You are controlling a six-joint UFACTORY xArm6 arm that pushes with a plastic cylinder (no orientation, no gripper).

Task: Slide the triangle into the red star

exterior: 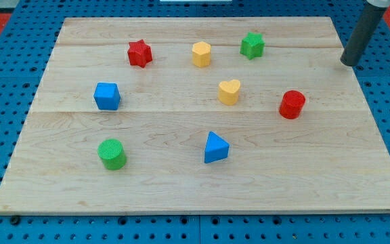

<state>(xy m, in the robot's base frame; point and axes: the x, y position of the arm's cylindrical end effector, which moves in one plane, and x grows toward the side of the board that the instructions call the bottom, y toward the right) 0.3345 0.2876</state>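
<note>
Wide wooden board (202, 190) filling the view, eight blocks scattered over it. Up at the view's right edge, dark rod slanting down, my tip (348, 63) resting near the board's right rim, well apart from every block; no jaws here, nothing to close or open, nothing touched. Key relation now: blue triangle (215, 148) sitting low and centre, far down and to the view's left of my tip, red star (139, 53) up at the top left. Line from triangle to star running up and leftward, so the push probably needs to start from the triangle's lower right side, meaning a long swing down past the red cylinder (292, 104), nearest block to my tip and sitting roughly on the straight path toward the triangle. Likely worth skirting it. Yellow heart (229, 91) above the triangle, a little to the right, close to the push line but seemingly off it. Yellow hexagon-like block (201, 53) beside the star on its right, near the end of the run, a possible snag if the triangle drifts right. Blue cube (107, 95) left of the line, below the star. Green cylinder (112, 154) bottom left, green star (252, 45) top right, both out of the way
</note>
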